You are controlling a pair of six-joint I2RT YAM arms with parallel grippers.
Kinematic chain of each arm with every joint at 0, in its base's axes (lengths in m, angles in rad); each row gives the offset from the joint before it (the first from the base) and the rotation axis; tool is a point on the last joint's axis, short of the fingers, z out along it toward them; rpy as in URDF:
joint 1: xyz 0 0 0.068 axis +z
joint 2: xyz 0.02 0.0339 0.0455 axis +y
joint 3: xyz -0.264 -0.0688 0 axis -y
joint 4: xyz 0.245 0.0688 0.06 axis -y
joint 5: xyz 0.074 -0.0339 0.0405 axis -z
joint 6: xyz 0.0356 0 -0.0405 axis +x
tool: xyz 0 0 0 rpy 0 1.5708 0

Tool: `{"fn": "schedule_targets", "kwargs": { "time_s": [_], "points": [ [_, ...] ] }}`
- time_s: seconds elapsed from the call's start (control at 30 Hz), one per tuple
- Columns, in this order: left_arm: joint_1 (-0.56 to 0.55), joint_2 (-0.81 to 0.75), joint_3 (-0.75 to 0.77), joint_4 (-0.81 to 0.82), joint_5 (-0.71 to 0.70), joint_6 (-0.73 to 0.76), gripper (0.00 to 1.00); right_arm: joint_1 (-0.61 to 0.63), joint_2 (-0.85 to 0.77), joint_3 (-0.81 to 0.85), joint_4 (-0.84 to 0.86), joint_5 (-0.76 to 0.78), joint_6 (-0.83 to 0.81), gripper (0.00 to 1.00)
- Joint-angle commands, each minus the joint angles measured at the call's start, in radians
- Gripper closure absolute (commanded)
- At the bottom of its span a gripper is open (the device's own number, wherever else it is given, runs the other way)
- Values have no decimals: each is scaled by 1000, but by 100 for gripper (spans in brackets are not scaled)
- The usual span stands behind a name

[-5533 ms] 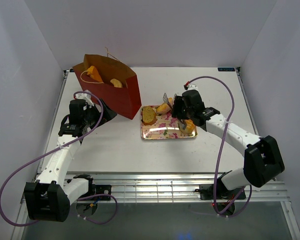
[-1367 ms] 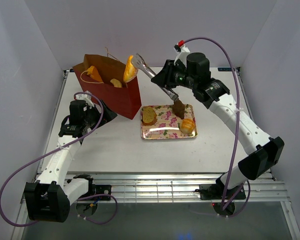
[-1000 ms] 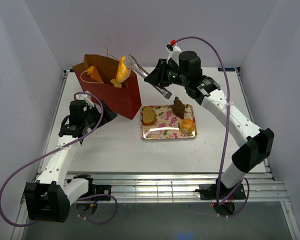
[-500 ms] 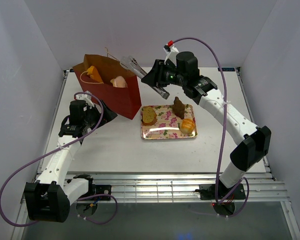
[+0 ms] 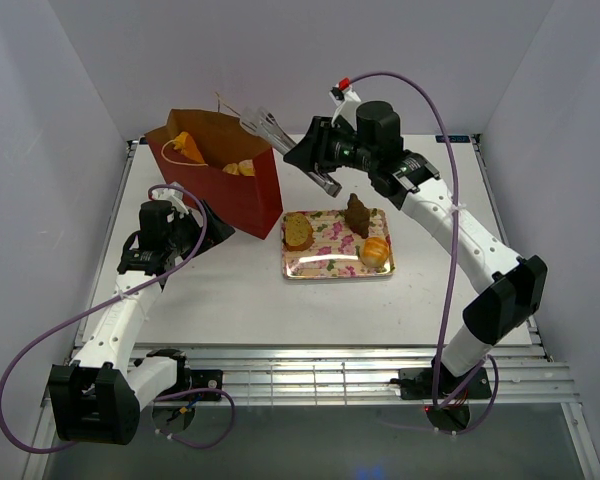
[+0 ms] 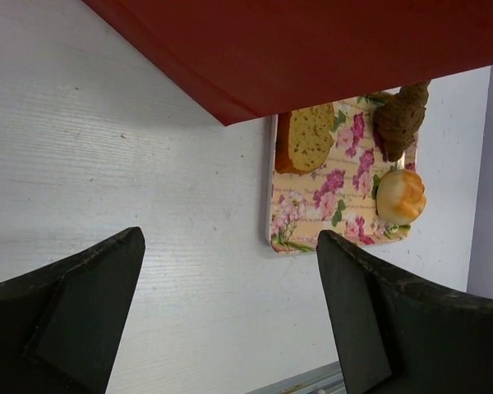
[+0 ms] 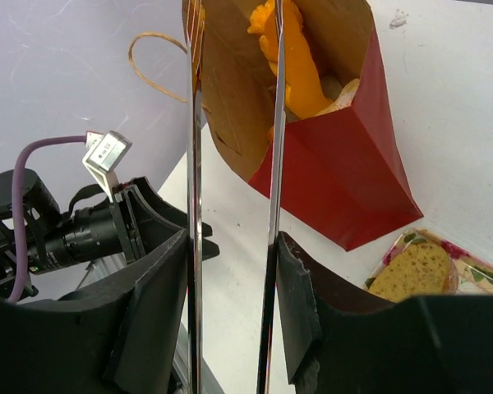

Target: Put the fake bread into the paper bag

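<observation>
Fake bread [image 5: 298,231] is split between two places, so take it from your side outward. Nearest you, the left hand [image 6: 230,238] sits low over the worktop [image 5: 230,290], just beside the near face of the paper bag [image 5: 235,190]. Its fingers [image 6: 90,279] are spread wide with nothing between them.

A little further out the floral tray [image 5: 335,262] lies flat on the worktop, just right of the bag. In the left wrist view the bag's red edge overlaps one corner of the tray (whether the two touch, you cannot tell). Three pieces rest on the tray, all apart from one another:
- a toast slice [image 6: 311,138] at the end nearest the bag
- a brown twisted piece [image 6: 401,119] standing at the far right
- a round roll [image 6: 400,197] at the near right

Beyond that the bag stands upright with its mouth open. Inside you can see an orange pastry [image 7: 292,57] and a paler piece [image 7: 345,89] tucked beside it.

Farthest out, the right hand [image 5: 255,120] hangs over the right side of the bag's mouth. The two long thin metal arms of the tongs it holds point toward the opening. They stand apart, roughly parallel, and grip nothing.
</observation>
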Motion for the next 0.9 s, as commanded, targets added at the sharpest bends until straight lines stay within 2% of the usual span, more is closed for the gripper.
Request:
{"fn": "schedule_targets", "kwargs": {
  "time_s": [0.0,0.53,0.87],
  "points": [
    [-4,-26,-6,19,12,-1,4,2,-92,-34,32,28,-25,50],
    [-4,-23,-5,12,-5,2,4,-56,-482,-516,30,233,-61,52],
    [-3,-20,-6,12,-5,0,4,-105,-646,-782,33,363,-70,52]
  ]
}}
